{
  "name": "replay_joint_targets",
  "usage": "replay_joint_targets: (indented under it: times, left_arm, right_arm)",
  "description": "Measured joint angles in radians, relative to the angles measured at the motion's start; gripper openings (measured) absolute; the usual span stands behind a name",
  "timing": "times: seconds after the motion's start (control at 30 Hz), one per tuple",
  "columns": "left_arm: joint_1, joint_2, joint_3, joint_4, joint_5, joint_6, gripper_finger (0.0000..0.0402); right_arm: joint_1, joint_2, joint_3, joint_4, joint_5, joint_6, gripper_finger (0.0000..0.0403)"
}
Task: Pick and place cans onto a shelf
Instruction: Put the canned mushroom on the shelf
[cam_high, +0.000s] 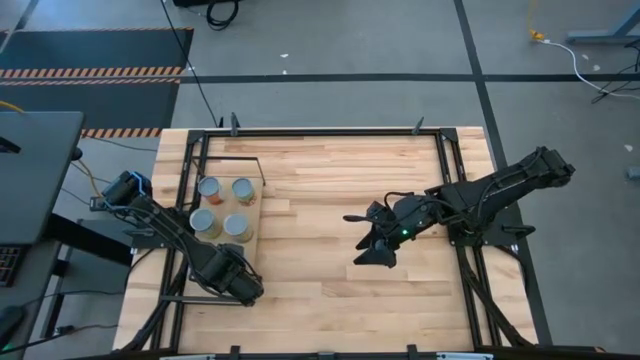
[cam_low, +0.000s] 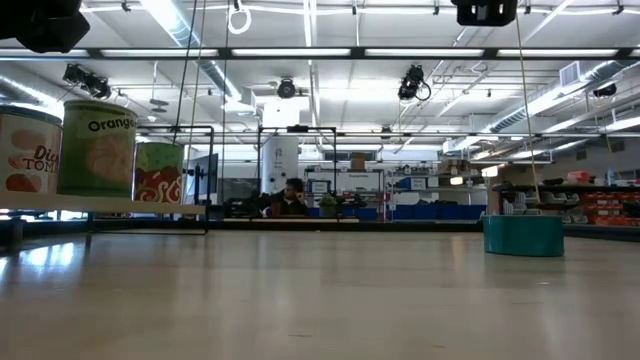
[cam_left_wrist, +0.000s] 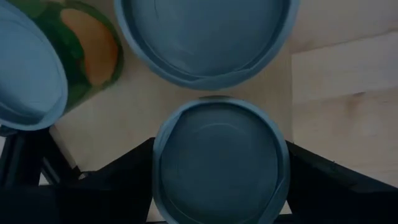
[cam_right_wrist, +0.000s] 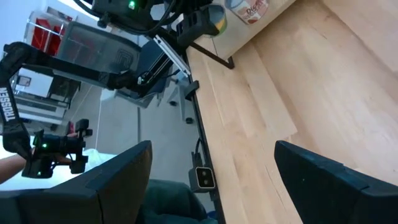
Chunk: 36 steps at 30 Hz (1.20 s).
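The shelf (cam_high: 222, 207) is a pale plywood board in a black frame at the table's left, raised on legs in the low view (cam_low: 100, 205). Several cans with silvery-blue tops stand on it (cam_high: 237, 226) (cam_high: 203, 222) (cam_high: 208, 187); three show in the low view (cam_low: 97, 148). My left gripper (cam_high: 240, 282) is at the shelf's near edge, shut on another can (cam_left_wrist: 221, 162), which the arm hides in the high view. My right gripper (cam_high: 358, 238) is open and empty over the table's middle, pointing toward the shelf (cam_right_wrist: 212, 144). My left gripper has the can's round wall between its two fingers (cam_left_wrist: 134, 180), one on each side just below the rim (cam_left_wrist: 163, 155). The fingers come from above, pointing down, and the can stands upright, top up. What its bottom rests on is hidden.
Two shelf cans stand close beyond the held one, a silvery-blue top (cam_left_wrist: 202, 37) and a green-and-orange labelled can (cam_left_wrist: 37, 68). A teal cylinder (cam_low: 522, 235) stands on the table far right in the low view. Black frame rails (cam_high: 455, 190) run along the table's sides. Bare planks (cam_high: 320, 200) lie between the arms.
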Motion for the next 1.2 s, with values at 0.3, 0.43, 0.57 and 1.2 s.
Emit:
replay_joint_targets:
  times: [0.3,0.43,0.57,1.2]
  left_arm:
    - [-0.001,0.003,-0.038,0.050,-0.019,-0.028,0.0289]
    - [0.000,0.003,-0.069,0.072,-0.019,-0.036,0.0290]
    - [0.002,0.003,-0.073,0.102,-0.005,-0.050,0.0310]
    - [0.007,-0.046,-0.042,0.011,0.021,0.025,0.0354]
  right_arm:
    - [0.021,0.000,0.000,0.000,-0.027,-0.052,0.0346]
    - [0.048,0.000,0.000,-0.001,-0.032,-0.047,0.0346]
    - [0.069,0.000,0.000,-0.001,-0.034,-0.017,0.0346]
    - [0.028,0.000,0.000,0.018,-0.029,-0.003,0.0346]
